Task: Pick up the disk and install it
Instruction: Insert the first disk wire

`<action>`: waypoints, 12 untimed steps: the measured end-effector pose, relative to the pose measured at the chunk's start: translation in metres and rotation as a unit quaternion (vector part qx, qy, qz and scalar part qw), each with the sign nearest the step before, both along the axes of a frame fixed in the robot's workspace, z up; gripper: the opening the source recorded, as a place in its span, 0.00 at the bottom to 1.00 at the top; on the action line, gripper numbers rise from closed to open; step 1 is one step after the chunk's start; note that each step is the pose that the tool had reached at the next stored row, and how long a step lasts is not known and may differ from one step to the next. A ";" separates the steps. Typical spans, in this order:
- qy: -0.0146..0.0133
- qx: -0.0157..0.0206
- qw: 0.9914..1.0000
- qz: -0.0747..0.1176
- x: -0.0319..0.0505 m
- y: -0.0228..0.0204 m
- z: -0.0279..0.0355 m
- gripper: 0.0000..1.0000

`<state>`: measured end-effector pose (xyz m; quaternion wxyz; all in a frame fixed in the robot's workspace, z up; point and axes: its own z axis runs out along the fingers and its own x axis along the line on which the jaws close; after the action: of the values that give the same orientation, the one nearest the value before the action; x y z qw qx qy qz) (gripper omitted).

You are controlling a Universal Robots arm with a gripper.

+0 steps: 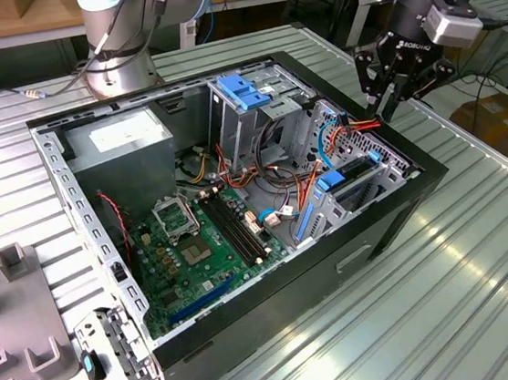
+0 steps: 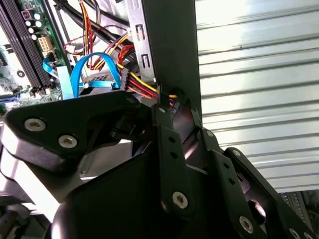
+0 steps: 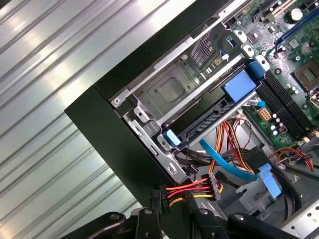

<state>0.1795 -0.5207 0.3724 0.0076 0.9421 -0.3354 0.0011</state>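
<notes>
The gripper (image 1: 401, 91) hovers at the computer case's (image 1: 403, 205) two o'clock edge, its jaws seemingly empty, while the disk (image 1: 352, 181) apparently sits in its bay

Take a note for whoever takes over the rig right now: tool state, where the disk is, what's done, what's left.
Tool: above the open computer case's corner on the exterior view's right, beside the drive cage; not holding the disk.
Disk: judging by its blue tabs, it lies in that drive cage.
Done: disk picked up and placed in the cage, it seems.
Left: confirm that it is fully seated; the pictures cannot settle that. A red, yellow and black power cable hangs close to the tool.
</notes>
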 end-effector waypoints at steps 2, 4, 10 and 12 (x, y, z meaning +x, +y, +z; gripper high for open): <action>0.000 0.000 1.000 0.000 0.0003 -0.0001 0.0005 0.31; 0.000 0.000 1.000 0.004 0.0004 -0.0037 0.0002 0.31; 0.000 0.000 1.000 0.016 0.0014 -0.0058 -0.0061 0.31; 0.000 0.000 1.000 0.018 0.0016 -0.0058 -0.0062 0.30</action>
<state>0.1810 -0.5266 0.3662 0.0077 0.9478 -0.3187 0.0014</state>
